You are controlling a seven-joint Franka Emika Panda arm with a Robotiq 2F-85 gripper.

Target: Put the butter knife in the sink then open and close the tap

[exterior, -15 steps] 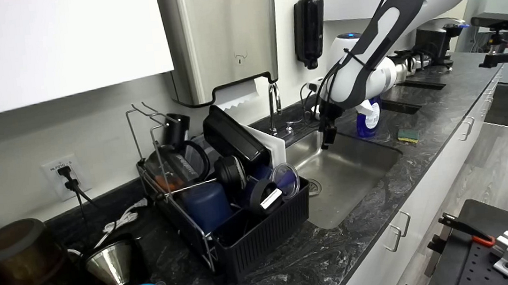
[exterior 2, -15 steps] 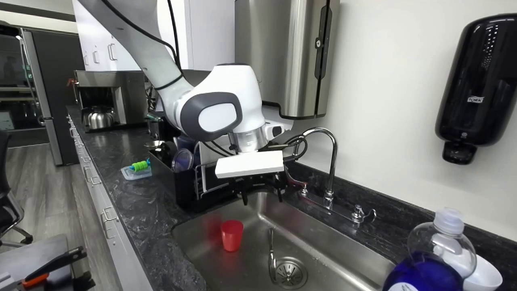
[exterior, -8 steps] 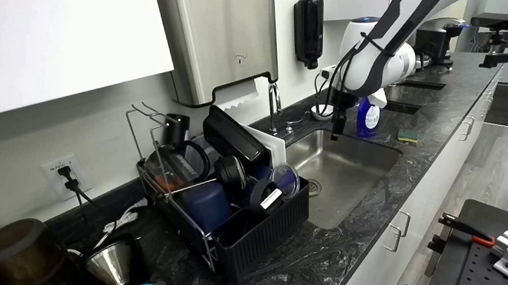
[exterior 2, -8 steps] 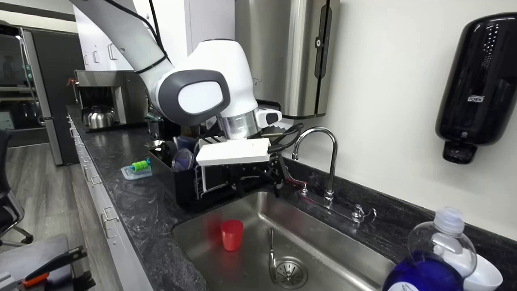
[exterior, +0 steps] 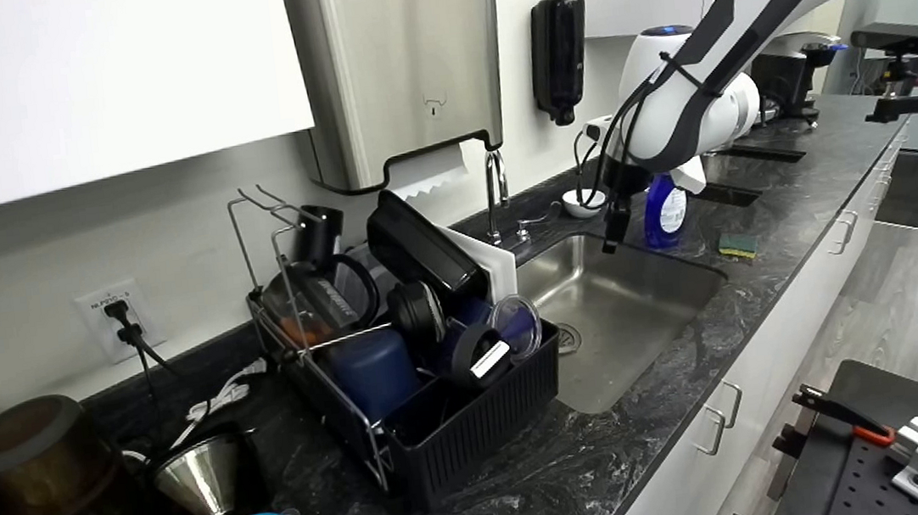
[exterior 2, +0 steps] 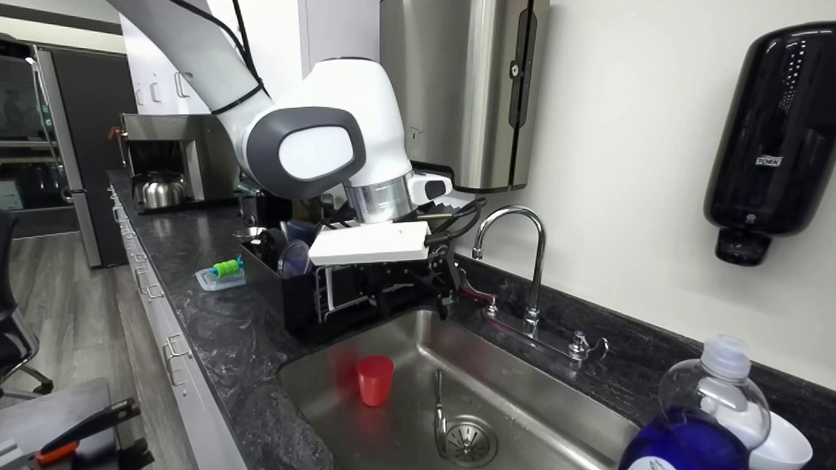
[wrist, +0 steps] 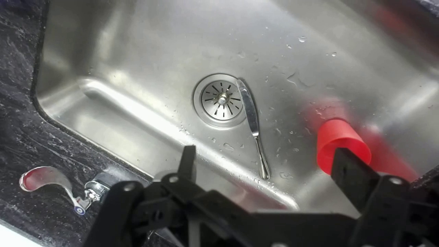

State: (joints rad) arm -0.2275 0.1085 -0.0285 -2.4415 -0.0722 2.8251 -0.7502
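The butter knife [wrist: 252, 116] lies flat in the steel sink [wrist: 164, 41], its blade tip over the rim of the drain; it also shows as a thin strip in an exterior view [exterior 2: 439, 414]. My gripper [wrist: 265, 153] hangs above the basin, jaws spread wide with nothing between them. In the wrist view the knife's handle appears below that gap, well apart from the fingers. The tap [exterior 2: 540, 254] stands behind the sink, its curved spout clear of my gripper. One reddish lever [wrist: 48, 176] of it is visible at lower left in the wrist view.
A red cup [wrist: 331, 137] sits in the sink, partly covered by one finger in the wrist view. A loaded black dish rack [exterior: 477, 426] borders the basin. A blue soap bottle [exterior 2: 686, 444], a white bowl [exterior 2: 784, 444] and a sponge [exterior: 737, 244] are on the counter.
The arm has risen a little and shifted away from the tap, uncovering the spout in an exterior view. The knife and cup stay where they were; the jaws remain spread.
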